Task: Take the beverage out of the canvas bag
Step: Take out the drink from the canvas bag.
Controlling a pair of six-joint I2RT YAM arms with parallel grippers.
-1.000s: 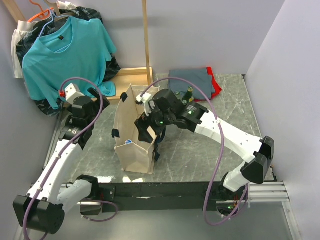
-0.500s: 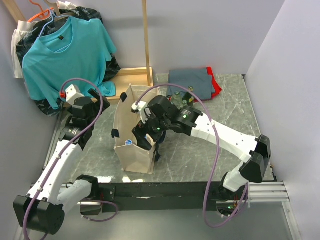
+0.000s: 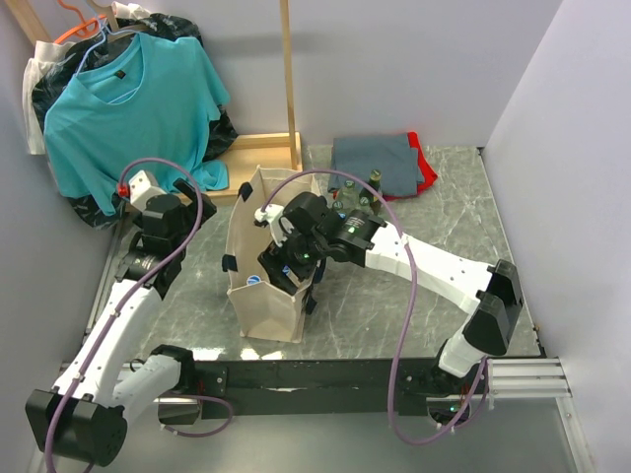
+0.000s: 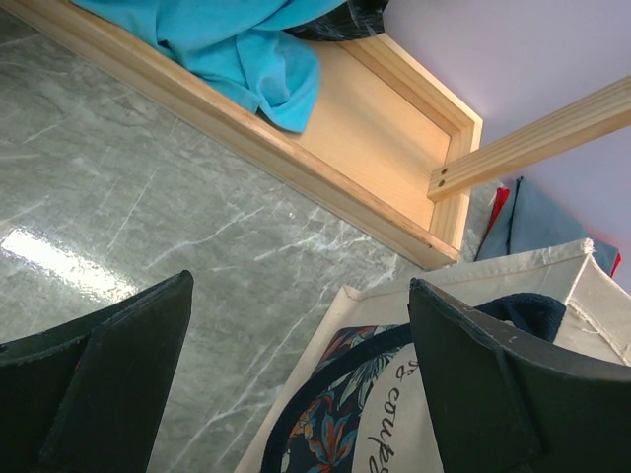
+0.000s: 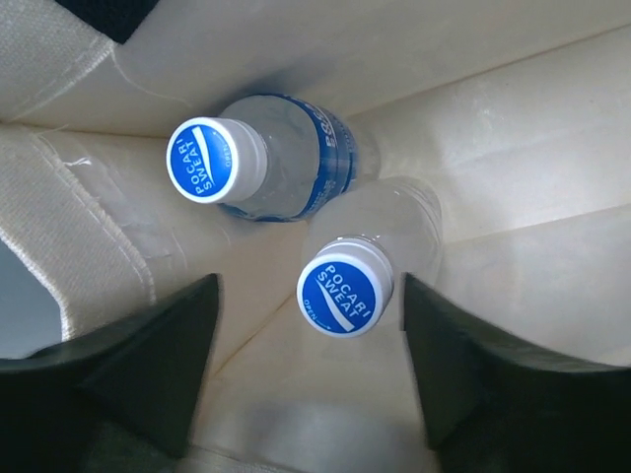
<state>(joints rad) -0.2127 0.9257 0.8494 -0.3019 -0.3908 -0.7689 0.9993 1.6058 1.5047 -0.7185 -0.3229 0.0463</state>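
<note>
A tall beige canvas bag is seen standing upright on the grey marbled table, its mouth open. Behind it, a shallow wooden tray is set against the wall, and the hem of a teal shirt is draped into it. Two clear beverages with blue caps are contained in the bag, close together: the first bottle against a wall, the second bottle nearer the middle. The right gripper is placed inside the bag, jaws spread either side of the second bottle's cap, nothing gripped. The left gripper is held outside, just beside the bag's printed side, jaws wide apart and empty.
</note>
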